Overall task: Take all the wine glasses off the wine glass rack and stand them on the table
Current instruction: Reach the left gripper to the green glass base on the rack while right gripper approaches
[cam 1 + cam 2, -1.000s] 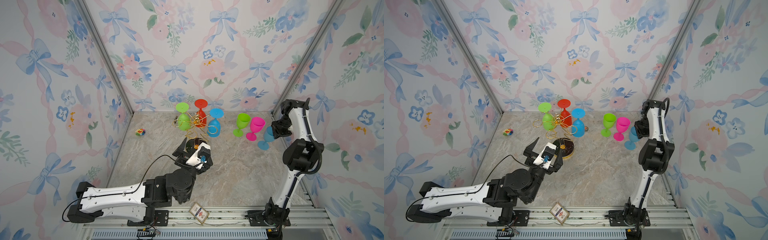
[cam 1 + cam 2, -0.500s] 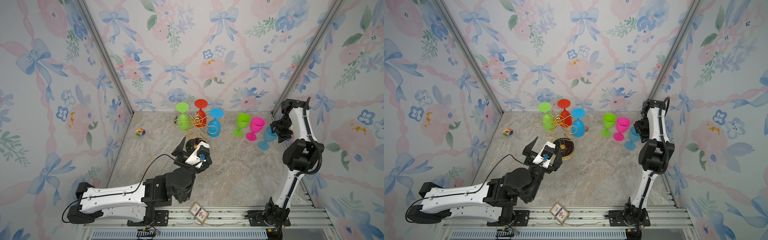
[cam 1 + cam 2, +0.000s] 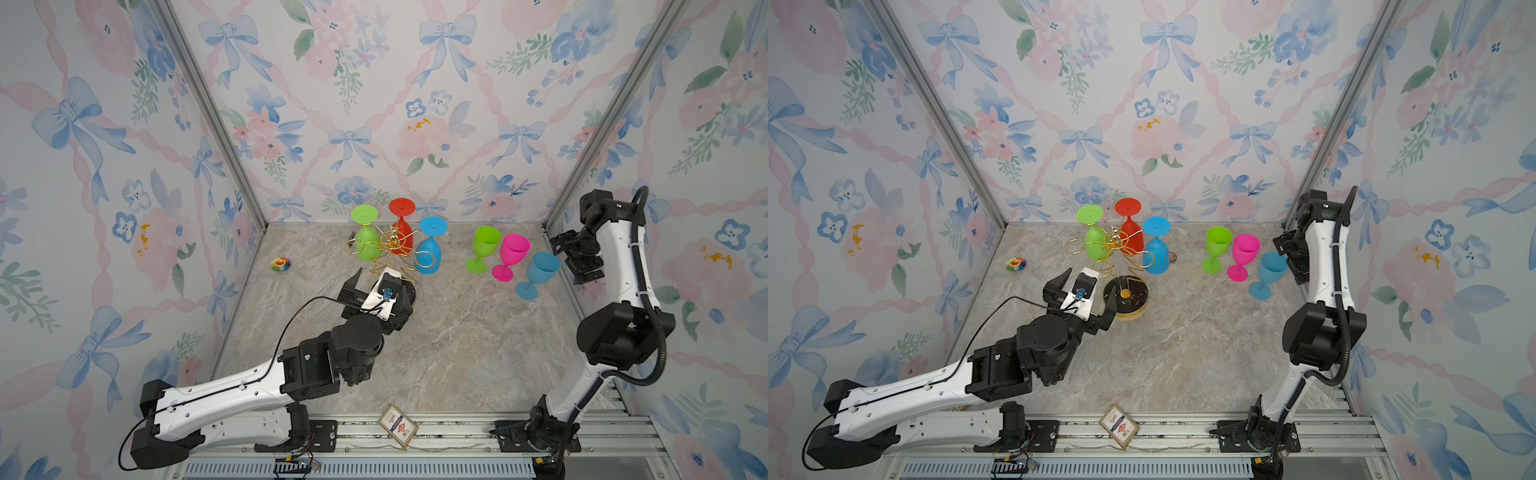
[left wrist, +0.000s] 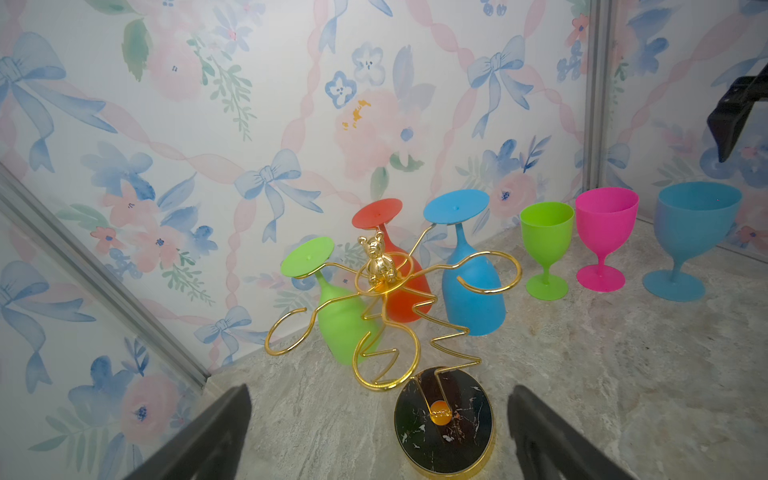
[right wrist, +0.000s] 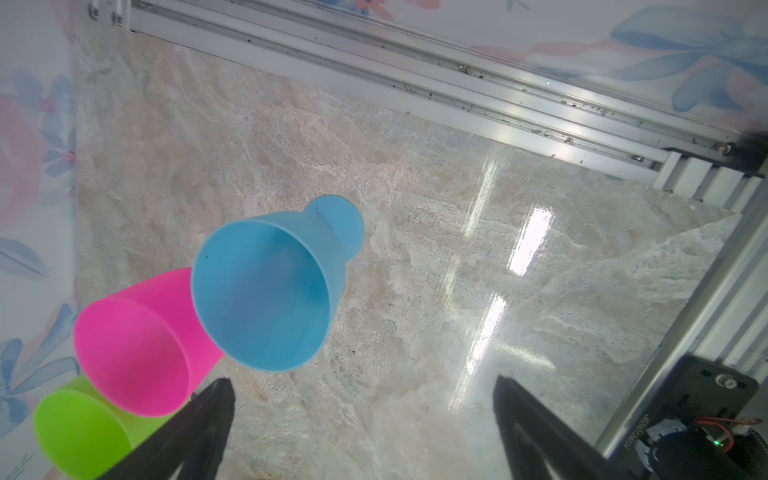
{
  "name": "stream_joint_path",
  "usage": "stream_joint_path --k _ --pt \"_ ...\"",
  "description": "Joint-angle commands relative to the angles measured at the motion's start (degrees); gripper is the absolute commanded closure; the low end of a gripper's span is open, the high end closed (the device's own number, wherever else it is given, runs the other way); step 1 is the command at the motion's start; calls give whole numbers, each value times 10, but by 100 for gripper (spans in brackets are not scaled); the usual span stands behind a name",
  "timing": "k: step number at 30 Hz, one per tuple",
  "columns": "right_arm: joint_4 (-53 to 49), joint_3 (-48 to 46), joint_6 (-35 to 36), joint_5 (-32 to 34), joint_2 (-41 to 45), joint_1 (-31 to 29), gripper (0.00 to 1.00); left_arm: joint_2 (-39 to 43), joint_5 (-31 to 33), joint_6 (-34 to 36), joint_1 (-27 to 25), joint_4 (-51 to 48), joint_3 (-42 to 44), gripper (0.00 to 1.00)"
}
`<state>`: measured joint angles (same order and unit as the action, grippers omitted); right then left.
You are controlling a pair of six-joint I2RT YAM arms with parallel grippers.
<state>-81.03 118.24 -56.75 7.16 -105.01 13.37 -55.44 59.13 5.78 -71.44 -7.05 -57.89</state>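
Note:
The gold wire wine glass rack [image 3: 390, 249] [image 4: 376, 270] stands at the back, with its black base [image 3: 1126, 295] [image 4: 444, 419] on the floor. Three wine glasses hang upside down on it: green [image 3: 368, 243], red [image 3: 401, 241] and blue [image 3: 428, 253]. To its right, a green glass [image 3: 484, 243], a pink glass [image 3: 513, 251] and a light blue glass [image 3: 540, 270] [image 5: 266, 295] stand upright on the floor. My right gripper [image 3: 575, 259] [image 5: 362, 382] is open and empty, just right of the light blue glass. My left gripper [image 3: 384, 282] [image 4: 379, 392] is open, in front of the rack's base.
A small colourful toy [image 3: 280, 264] lies near the left wall. A card [image 3: 397, 426] rests on the front rail. The right wall and its metal frame [image 5: 457, 95] are close behind the right arm.
My right gripper has opened and let go of the light blue glass, which now stands on the floor. The left arm has hardly moved.

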Motion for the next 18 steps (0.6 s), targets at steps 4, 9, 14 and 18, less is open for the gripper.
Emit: stream_joint_path --k 4,9,14,18 --pt "102 -84 138 -20 97 -32 3 -11 -117 -103 79 -92 -50 2" --pt "191 -147 282 -125 178 -63 3 1 -228 -142 160 -114 -79 2" --pt "211 -166 344 -174 215 -121 3 -16 -349 -179 267 -141 -116 2" --pt "264 -221 357 -260 236 -153 3 -44 -453 -239 362 -147 -145 2"
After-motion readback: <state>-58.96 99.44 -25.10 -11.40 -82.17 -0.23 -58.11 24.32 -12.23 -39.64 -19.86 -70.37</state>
